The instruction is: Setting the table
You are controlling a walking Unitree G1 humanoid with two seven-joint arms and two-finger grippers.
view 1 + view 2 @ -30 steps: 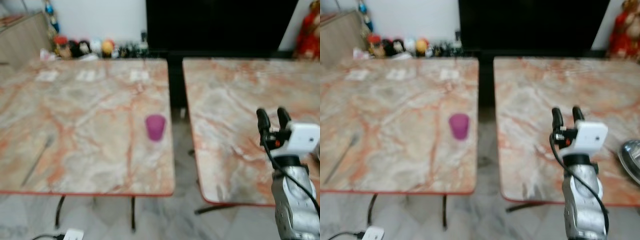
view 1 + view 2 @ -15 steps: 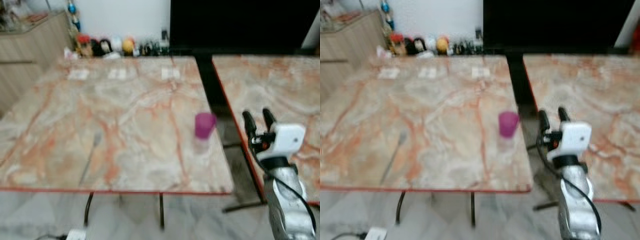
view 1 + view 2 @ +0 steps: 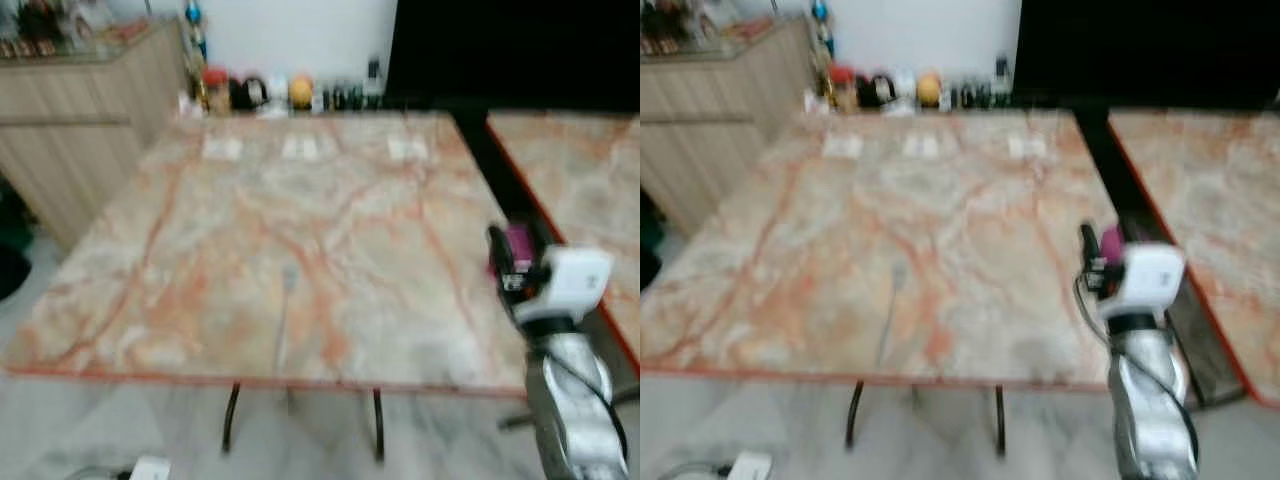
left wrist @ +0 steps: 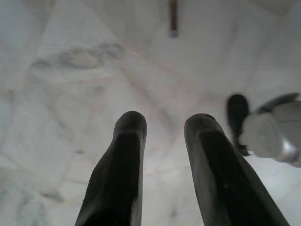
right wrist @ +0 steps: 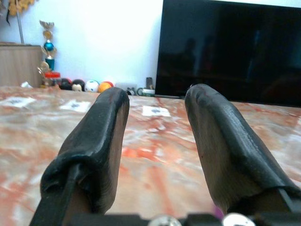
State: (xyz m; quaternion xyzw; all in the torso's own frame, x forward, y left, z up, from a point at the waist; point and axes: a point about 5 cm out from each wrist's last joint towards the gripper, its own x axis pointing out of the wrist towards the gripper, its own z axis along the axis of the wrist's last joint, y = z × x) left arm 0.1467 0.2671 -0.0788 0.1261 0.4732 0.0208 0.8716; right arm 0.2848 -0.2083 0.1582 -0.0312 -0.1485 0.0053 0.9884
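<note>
Purple cup [image 3: 519, 243] upright — near table's [image 3: 200, 260] right edge.

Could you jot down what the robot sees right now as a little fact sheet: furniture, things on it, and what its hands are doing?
Table: marble-patterned tabletop with red edge
Second table: same pattern, to the right
Cup: small purple cup near the right edge, partly behind the right gripper
Utensil: thin grey utensil, blurred
Right gripper: raised over the table, fingers apart, empty
Left gripper: hanging over the floor, fingers apart
Background: dark television screen
</note>
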